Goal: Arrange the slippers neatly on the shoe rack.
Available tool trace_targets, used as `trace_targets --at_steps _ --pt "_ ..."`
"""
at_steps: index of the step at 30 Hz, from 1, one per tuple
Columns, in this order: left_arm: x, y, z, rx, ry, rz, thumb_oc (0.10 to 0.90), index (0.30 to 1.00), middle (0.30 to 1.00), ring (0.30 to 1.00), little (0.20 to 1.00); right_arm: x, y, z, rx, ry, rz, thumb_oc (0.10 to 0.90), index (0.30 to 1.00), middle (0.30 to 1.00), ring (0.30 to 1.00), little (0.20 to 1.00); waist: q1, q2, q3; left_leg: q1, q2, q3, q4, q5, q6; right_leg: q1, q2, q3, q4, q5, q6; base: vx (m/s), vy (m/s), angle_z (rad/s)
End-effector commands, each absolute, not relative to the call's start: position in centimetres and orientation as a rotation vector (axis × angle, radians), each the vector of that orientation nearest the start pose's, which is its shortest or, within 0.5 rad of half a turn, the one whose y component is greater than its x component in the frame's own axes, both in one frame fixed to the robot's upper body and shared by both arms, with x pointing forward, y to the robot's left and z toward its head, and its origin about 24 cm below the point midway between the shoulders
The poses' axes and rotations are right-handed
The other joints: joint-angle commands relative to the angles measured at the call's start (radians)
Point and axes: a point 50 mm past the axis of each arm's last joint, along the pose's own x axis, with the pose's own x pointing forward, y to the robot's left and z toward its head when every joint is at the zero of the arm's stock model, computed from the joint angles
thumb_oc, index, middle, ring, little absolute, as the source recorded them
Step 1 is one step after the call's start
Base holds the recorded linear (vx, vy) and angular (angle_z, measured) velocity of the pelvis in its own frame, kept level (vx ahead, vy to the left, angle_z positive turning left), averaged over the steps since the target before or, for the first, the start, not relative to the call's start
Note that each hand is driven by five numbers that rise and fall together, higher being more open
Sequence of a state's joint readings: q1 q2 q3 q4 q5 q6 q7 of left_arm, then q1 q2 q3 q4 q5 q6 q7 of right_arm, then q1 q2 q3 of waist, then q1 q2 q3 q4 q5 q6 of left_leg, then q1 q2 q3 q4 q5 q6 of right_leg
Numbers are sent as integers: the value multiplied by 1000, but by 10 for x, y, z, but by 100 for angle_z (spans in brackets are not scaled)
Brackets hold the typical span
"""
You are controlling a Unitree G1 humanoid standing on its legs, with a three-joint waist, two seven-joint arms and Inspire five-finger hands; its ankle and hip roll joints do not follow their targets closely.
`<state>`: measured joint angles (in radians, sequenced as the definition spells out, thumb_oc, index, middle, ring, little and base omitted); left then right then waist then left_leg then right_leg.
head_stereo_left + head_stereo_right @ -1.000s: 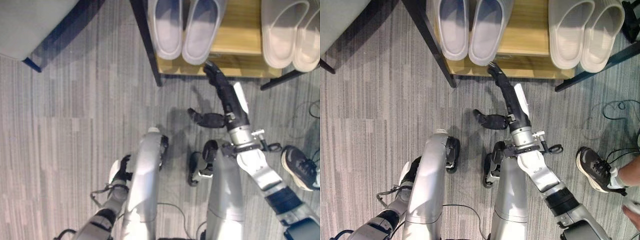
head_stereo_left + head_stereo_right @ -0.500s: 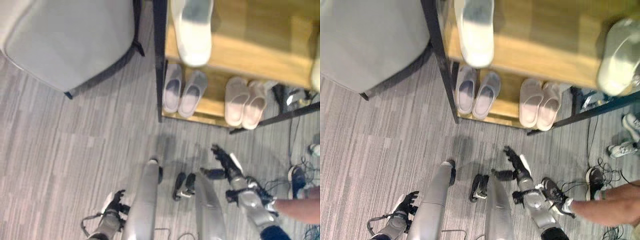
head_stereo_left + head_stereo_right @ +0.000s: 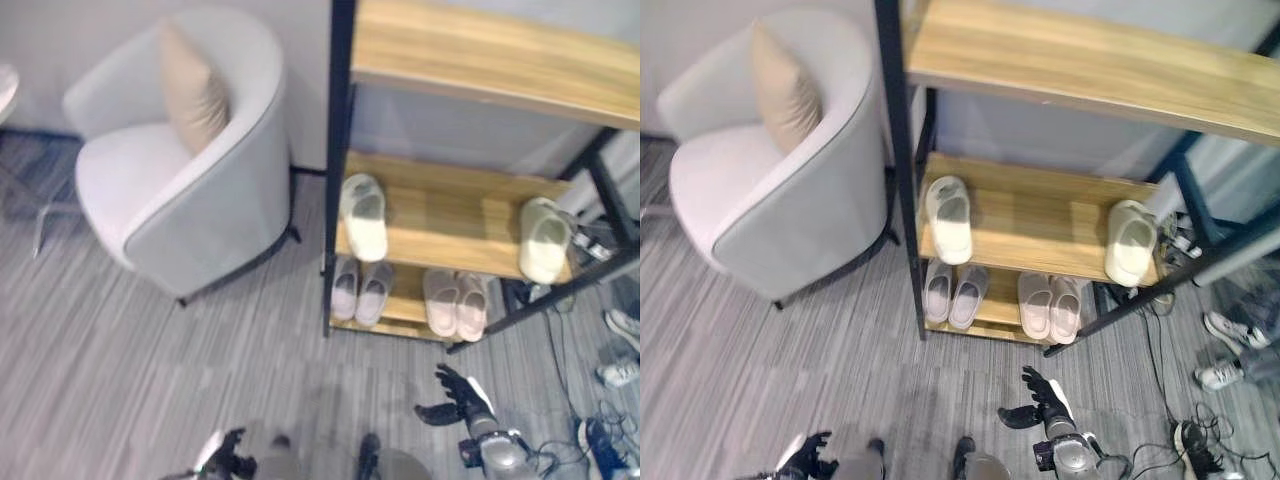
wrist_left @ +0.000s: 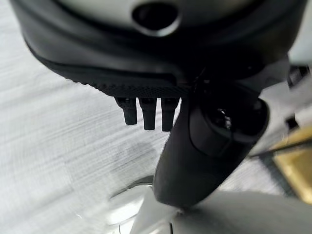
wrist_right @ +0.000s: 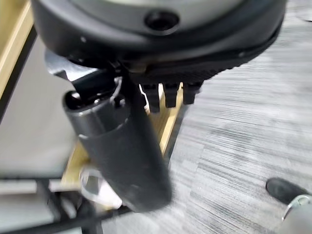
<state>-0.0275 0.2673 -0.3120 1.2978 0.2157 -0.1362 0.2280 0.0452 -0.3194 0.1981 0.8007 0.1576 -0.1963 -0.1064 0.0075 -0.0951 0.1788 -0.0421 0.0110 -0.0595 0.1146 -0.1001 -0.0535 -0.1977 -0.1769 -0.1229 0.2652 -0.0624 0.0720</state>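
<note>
**A:** Start nearest. What are the hands doing?

**B:** The right robot hand (image 3: 1040,400) hangs low over the grey striped carpet floor (image 3: 120,360), fingers spread and relaxed, thumb out, holding nothing. The left robot hand (image 3: 228,455) sits at the near edge of the floor; its wrist view shows short straight fingers and a loose thumb, also empty.

**A:** And the slippers?

**B:** All on the black-framed wooden shoe rack (image 3: 450,215). On the bottom shelf, a pale grey pair of slippers (image 3: 358,290) lies side by side at the left end, next to the black post, and a pale pink pair of slippers (image 3: 455,303) lies together towards the right end. On the middle shelf, one cream-white slipper (image 3: 365,215) lies at the left end and a second cream-white slipper (image 3: 543,240) at the right end, well apart.

**A:** So what is left to do well?

**B:** I judge the lower pairs tidy. The cream ones are a split pair. A good move would bring one across to lie just beside its mate, toes the same way, heels level with the shelf's front edge. Reach in under the top shelf, grip the slipper by its strap, and avoid nudging the other.

**A:** Anything beyond?

**B:** A pale grey tub armchair (image 3: 180,180) with a beige cushion (image 3: 195,95) stands left of the rack, clear of the work.
</note>
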Motion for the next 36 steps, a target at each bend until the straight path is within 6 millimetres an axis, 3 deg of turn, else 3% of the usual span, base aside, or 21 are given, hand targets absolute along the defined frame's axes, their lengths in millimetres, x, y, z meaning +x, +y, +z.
trace_targets --at_steps 1,2,3,4,8,13,16,21,22,24,25,26,28,29,31,32,34,36 --pt "96 214 -161 699 1041 -160 800 900 900 900 900 166 -243 -100 -212 611 -164 800 900 900 900 900 -32 32 -30 37 -14 -7 23 -80 -4 -55 -34 -15 -196 153 94 -239 136 -26" --pt "100 222 -158 700 1030 -125 800 900 900 900 900 161 -241 -104 -152 634 -202 800 900 900 900 900 -50 55 -29 46 -6 3 -15 -59 5 -63 -17 19 -171 133 92 -160 71 -4" --pt "100 222 -158 700 1030 -125 800 900 900 900 900 161 -241 -104 -151 634 -202 800 900 900 900 900 -49 55 -29 47 -6 4 -17 -59 5 -64 -16 21 -170 132 91 -325 135 -14" --pt "106 228 -155 688 1003 -91 800 900 900 900 900 154 -245 -107 -124 648 -236 800 900 900 900 900 -50 74 -35 49 -15 6 -46 -35 21 -25 5 42 -135 94 81 -223 74 -25" --pt "116 231 -147 700 916 -93 800 900 900 900 900 136 -252 -112 -107 682 -284 800 900 900 900 900 -14 89 -64 39 -25 28 -77 -4 39 67 27 20 -55 21 66 -187 8 -27" --pt "122 223 -142 658 851 -90 800 900 900 900 900 127 -259 -117 -84 720 -338 800 900 900 900 900 4 104 -85 50 -16 62 -94 0 49 66 7 8 -40 19 76 -48 -117 -50" --pt "125 218 -142 625 831 -79 800 900 900 900 900 137 -261 -114 -106 709 -333 800 900 900 900 900 14 121 -73 52 8 72 -84 4 49 50 -17 63 -46 53 84 -49 -239 -32" --pt "135 213 -138 641 789 -103 800 900 900 900 900 134 -259 -121 -133 757 -317 800 900 900 900 900 25 109 -85 44 43 69 -73 18 14 107 1 55 -102 -6 82 -24 -375 -17" --pt "149 209 -130 649 709 -124 800 900 900 900 900 132 -257 -121 -126 753 -309 800 900 900 900 900 23 103 -83 28 84 52 -53 33 -17 117 36 66 -98 -41 64 -21 -453 6" --pt "164 201 -120 662 623 -175 800 900 900 900 900 131 -258 -120 -132 741 -307 800 900 900 900 900 23 95 -74 -2 124 43 5 57 -43 149 65 46 -116 -66 41 -37 -502 22" --pt "175 192 -113 677 554 -225 800 900 900 900 900 128 -261 -119 -133 733 -324 800 900 900 900 900 18 93 -59 -47 158 61 77 116 -52 167 75 25 -125 -73 24 -73 -409 15" --pt "184 185 -104 684 490 -259 800 900 900 900 900 125 -261 -118 -132 725 -332 800 900 900 900 900 13 86 -45 -82 183 98 134 151 -39 177 80 10 -125 -76 8 -92 -385 18" --pt "192 179 -97 684 437 -291 800 900 900 900 900 123 -261 -118 -130 730 -338 800 900 900 900 900 10 80 -36 -115 194 129 192 154 -23 188 86 -3 -128 -76 -3 -39 -257 63" --pt "201 167 -84 678 347 -340 800 900 900 900 900 122 -262 -120 -152 750 -333 800 900 900 900 900 26 73 -21 -143 127 129 241 97 -5 207 93 -6 -133 -76 -7 16 -200 52" --pt "205 157 -71 665 268 -387 800 900 900 900 900 120 -260 -123 -175 775 -313 800 900 900 900 900 51 74 -25 -174 0 103 205 30 18 215 105 -1 -147 -73 1 72 -196 16" --pt "208 153 -63 662 223 -407 800 900 900 900 900 120 -260 -125 -186 785 -311 800 900 900 900 900 62 82 -36 -183 -48 101 154 45 27 215 121 -3 -156 -69 5 116 -115 9" --pt "211 148 -52 659 163 -444 800 900 900 900 900 126 -260 -124 -208 782 -303 800 900 900 900 900 90 101 -54 -175 -86 114 48 85 29 234 161 -2 -167 -74 6 147 -65 -7" --pt "210 140 -45 652 120 -499 800 900 900 900 900 129 -256 -125 -231 788 -277 800 900 900 900 900 102 107 -67 -126 -106 71 -27 97 60 236 188 4 -145 -90 4 175 -44 -15"
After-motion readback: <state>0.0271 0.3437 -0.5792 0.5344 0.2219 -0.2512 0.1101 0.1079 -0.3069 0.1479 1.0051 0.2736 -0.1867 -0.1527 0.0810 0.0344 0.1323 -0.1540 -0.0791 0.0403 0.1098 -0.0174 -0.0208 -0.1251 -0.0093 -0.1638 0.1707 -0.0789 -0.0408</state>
